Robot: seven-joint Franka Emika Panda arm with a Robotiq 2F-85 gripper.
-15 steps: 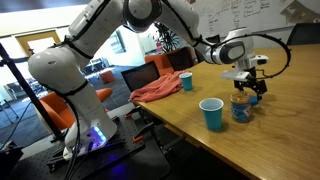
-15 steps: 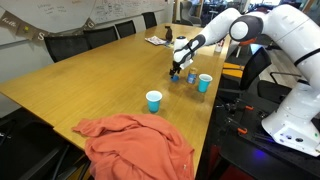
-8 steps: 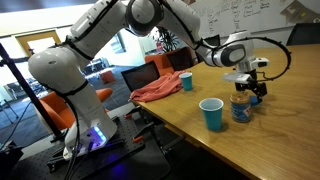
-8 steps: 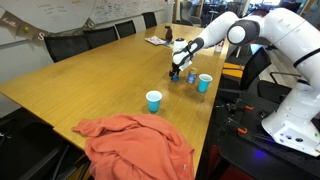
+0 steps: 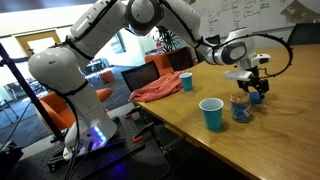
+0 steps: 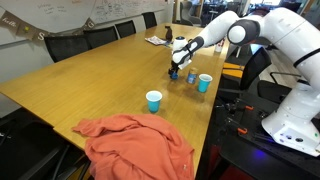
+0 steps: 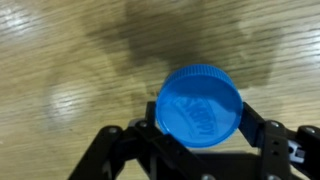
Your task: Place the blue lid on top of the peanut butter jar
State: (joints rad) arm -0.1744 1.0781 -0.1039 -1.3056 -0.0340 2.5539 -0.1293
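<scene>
1. Clamping the blue lid (image 7: 198,100) flat between its fingers, the claw (image 7: 198,124) should hold it level.
2. The peanut butter jar (image 5: 241,108) stands on the table beside the claw; centre over its mouth before lowering.
3. Blue cup (image 5: 212,114) beyond the jar: steer clear.

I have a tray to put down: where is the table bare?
The widest bare tabletop lies between the orange cloth, the lone blue cup and the far chairs. The robot's corner is crowded: peanut butter jar, another blue cup and the gripper holding the blue lid.
</scene>
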